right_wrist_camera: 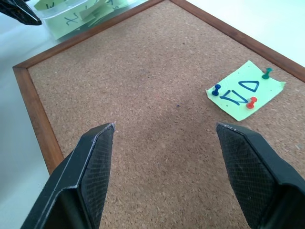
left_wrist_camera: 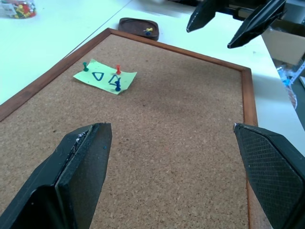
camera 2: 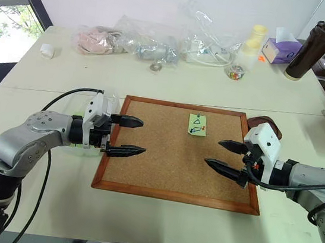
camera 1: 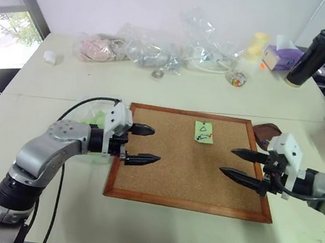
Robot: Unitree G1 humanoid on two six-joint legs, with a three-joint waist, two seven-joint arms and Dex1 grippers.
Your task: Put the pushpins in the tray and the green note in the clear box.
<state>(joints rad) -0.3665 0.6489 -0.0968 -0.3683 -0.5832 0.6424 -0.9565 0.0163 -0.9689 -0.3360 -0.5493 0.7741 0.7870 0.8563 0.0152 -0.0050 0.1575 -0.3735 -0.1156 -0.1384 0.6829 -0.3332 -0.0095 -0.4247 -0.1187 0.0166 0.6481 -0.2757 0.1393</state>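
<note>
One light green square paper note (camera 1: pixel 203 132), upper centre of the wood-framed cork board (camera 1: pixel 166 182), pinned by three pushpins (right_wrist_camera: pixel 251 101): red, green, blue. One dark brown tray (left_wrist_camera: pixel 138 27) beyond the board's right edge, holding two pins; one clear box (right_wrist_camera: pixel 76 13) at its left edge. Two grippers, left gripper (camera 1: pixel 141 145) and right gripper (camera 1: pixel 238 164), both with fingers apart, holding nothing.

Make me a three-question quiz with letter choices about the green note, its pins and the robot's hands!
1. Where is the green note?
A. on the cork board
B. in the tray
C. on the bare table

2. How many pushpins hold the note?
A. one
B. three
C. six

3. How is the left end effector?
A. shut on the note
B. shut on a pin
C. open, holding nothing

Answers:
1 A: the note lies on the cork, near the board's far edge.
2 B: the wrist views show a red, a green and a blue pin in it.
3 C: its black fingers stand apart over the cork with nothing between them.
</note>
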